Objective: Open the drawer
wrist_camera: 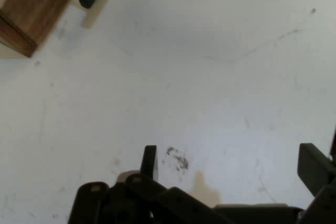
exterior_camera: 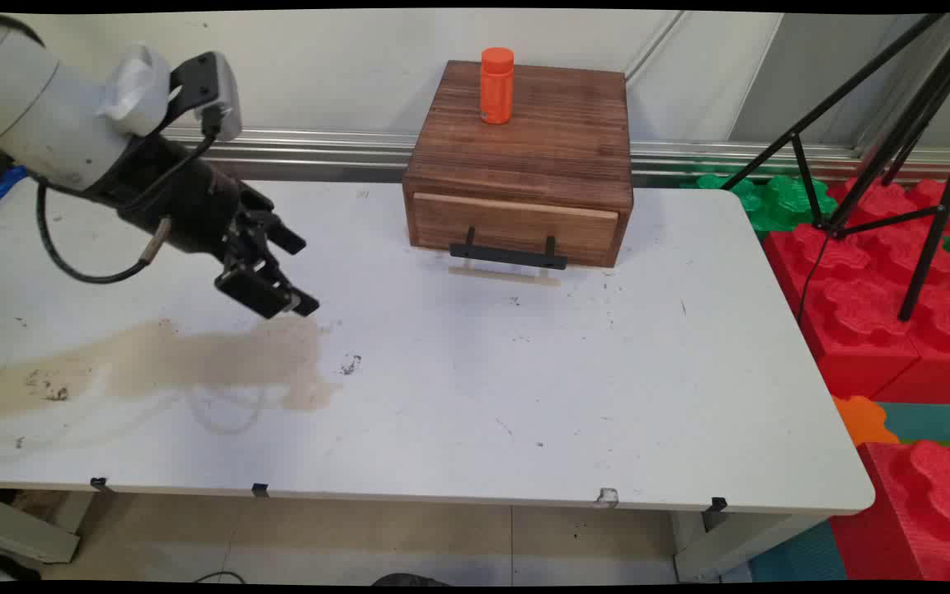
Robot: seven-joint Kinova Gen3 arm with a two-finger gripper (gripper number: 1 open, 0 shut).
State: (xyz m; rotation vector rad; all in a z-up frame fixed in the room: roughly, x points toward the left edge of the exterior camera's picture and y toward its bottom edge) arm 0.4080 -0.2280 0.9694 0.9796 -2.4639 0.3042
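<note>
Main view: hand (exterior_camera: 289,276) spread wide, holding nothing, hovers over surface (exterior_camera: 524,396) near left edge, above its brown shadow (exterior_camera: 195,359). Orange bottle (exterior_camera: 496,85) upright atop closed wooden drawer box (exterior_camera: 520,165), far edge.

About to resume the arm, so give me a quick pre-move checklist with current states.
1. Black two-finger gripper open and empty: ok.
2. Gripper raised off the white table, touching nothing: ok.
3. Brown wooden drawer box, drawer shut, black handle unobstructed: ok.
4. Orange cylindrical bottle upright on the box top: ok.
5. Table surface clean: not ok, small dark marks on it.
6. Black cable free of snags: cannot tell.
</note>
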